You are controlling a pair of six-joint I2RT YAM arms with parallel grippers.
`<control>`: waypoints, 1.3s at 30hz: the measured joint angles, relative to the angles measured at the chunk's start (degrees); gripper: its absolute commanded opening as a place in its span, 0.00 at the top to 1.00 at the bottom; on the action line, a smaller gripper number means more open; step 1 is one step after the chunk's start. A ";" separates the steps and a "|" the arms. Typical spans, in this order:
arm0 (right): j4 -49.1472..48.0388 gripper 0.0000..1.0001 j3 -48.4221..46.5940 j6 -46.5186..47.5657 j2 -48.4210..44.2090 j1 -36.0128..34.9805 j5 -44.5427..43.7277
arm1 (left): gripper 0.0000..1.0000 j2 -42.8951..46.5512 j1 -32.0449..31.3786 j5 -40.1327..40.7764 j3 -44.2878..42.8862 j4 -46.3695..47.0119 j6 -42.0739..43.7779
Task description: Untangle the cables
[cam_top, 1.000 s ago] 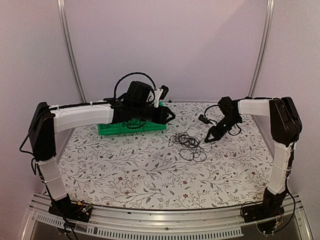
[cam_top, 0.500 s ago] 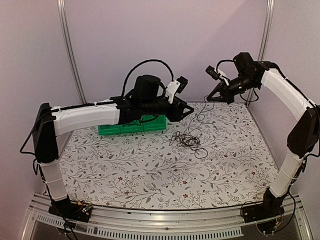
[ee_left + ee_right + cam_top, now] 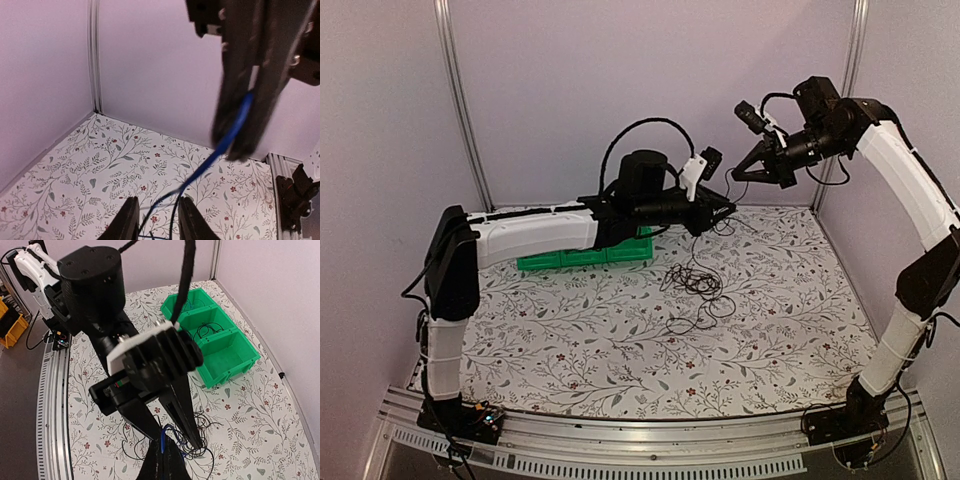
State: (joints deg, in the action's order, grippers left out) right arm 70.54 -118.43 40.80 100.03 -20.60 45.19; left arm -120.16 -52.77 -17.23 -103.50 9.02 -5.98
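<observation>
My right fingers clamp the thin blue cable, right of the green plastic bin; left fingers parted.

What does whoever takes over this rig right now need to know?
Right gripper: raised, shut on the blue cable.
Left gripper: open, raised, fingers either side of the strands hanging below the right one.
Tangle: mostly on the table, strands running up to the grippers.
Green bin: a black cable in its middle compartment.
Done: blue cable gripped. Left: pull it free, separate the rest.
</observation>
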 measured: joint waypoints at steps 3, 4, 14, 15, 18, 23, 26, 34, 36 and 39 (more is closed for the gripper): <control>-0.96 1.00 -2.45 -0.96 -0.96 -0.42 1.20 | 0.93 -0.98 0.02 -0.72 0.52 0.00 -0.68; -1.36 1.00 -2.67 -1.22 -1.42 -0.46 1.53 | 0.97 -1.07 0.02 -0.98 0.85 0.02 -0.68; -3.93 1.00 -1.20 -5.09 -1.99 0.72 2.23 | 1.00 2.23 0.35 0.13 5.75 0.68 -2.03; -4.20 1.00 -1.22 -5.57 -1.79 1.20 2.36 | 1.00 2.71 0.50 0.13 6.62 0.59 -2.32; -4.57 1.00 -1.92 -7.23 -0.83 2.56 2.43 | 1.00 4.50 0.85 -0.42 9.46 1.60 -3.10; -4.55 1.00 -4.24 -9.11 0.15 1.84 2.60 | 0.98 6.14 0.92 -1.55 13.44 6.12 -3.50; -4.20 1.00 -4.39 -9.88 0.17 1.49 2.64 | 0.95 6.14 0.92 -1.88 15.06 8.79 -3.72; -6.93 1.00 -6.73 -10.40 -0.28 3.02 2.82 | 0.86 3.98 1.51 -3.02 17.25 5.73 -4.61; -7.69 1.00 -6.91 -10.40 -0.61 3.19 2.97 | 0.94 2.60 1.77 -3.13 17.42 4.81 -5.29; -8.17 1.00 -6.91 -10.40 -0.66 3.21 3.06 | 0.99 1.60 2.19 -3.54 17.49 4.00 -6.12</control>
State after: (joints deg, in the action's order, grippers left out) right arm 62.37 -125.34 30.39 99.37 -17.39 48.25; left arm -118.56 -50.59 -20.78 -86.02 13.02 -12.10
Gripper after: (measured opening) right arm 0.022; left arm 0.049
